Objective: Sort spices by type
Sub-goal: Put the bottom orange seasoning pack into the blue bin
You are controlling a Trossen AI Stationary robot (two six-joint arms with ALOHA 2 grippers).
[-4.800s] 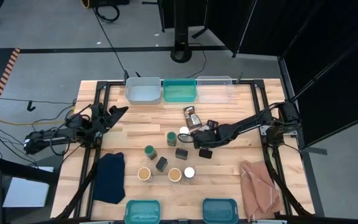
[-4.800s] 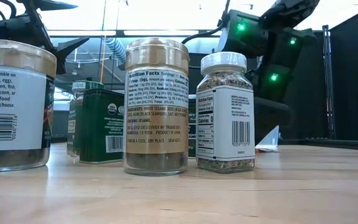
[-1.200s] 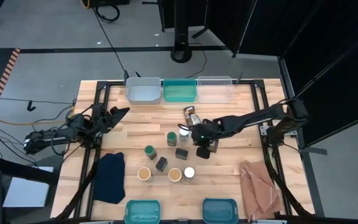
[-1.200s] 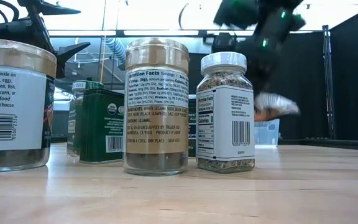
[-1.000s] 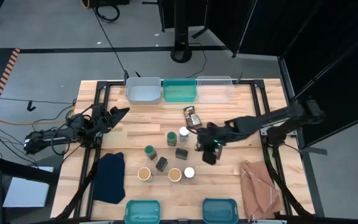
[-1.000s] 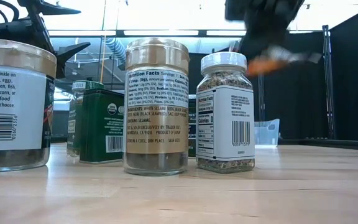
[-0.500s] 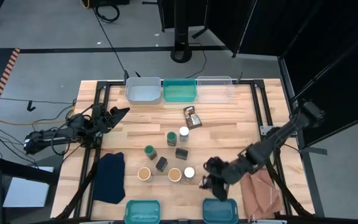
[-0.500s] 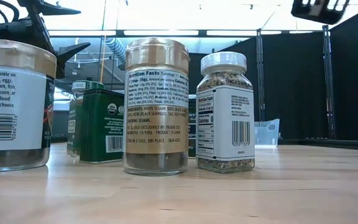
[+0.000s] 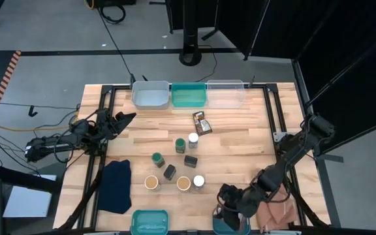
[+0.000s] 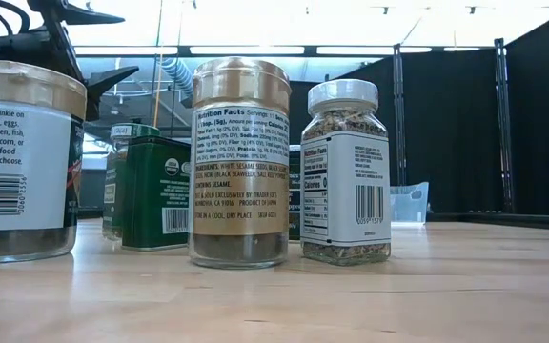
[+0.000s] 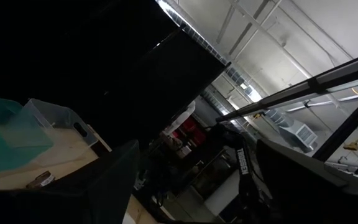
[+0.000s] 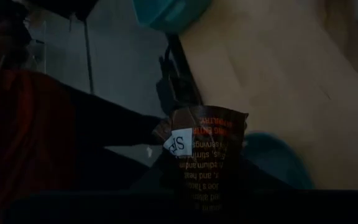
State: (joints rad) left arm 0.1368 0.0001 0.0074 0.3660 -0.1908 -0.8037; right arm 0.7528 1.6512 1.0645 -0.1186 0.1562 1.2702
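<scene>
My right gripper [image 9: 230, 202] is shut on a flat brown labelled packet [image 12: 207, 144], above the near right teal bin [image 9: 231, 223]. A second packet [image 9: 202, 122] lies flat at mid table. Two green-topped jars [image 9: 180, 143], two white-topped jars [image 9: 192, 139], two tan-topped jars [image 9: 183, 183] and two dark boxes [image 9: 190, 160] stand on their bases in a loose cluster. The low view shows a tan-topped jar [image 10: 239, 162] and a white-topped jar [image 10: 346, 171] close up. My left gripper [image 9: 125, 117] waits open and empty at the table's left. My right gripper pinches the packet by one end [image 12: 205, 182] between its two fingers. The packet's other end, with its white label [image 12: 176, 143], sticks out ahead of the fingers. The packet is lifted clear of the table; the dark fingers hide the place of contact itself.
Three bins stand along the far edge: white [image 9: 151, 95], teal [image 9: 189, 95] and clear [image 9: 225, 93]. A second teal bin [image 9: 149, 222] sits at the near edge. A dark blue cloth [image 9: 116, 185] lies near left, a pinkish-brown cloth [image 9: 277, 203] near right.
My right gripper has carried the packet from the middle of the table toward the near edge, lifted clear, and now stands over the near right teal bin. It has left the low view. The other spices have stayed in place.
</scene>
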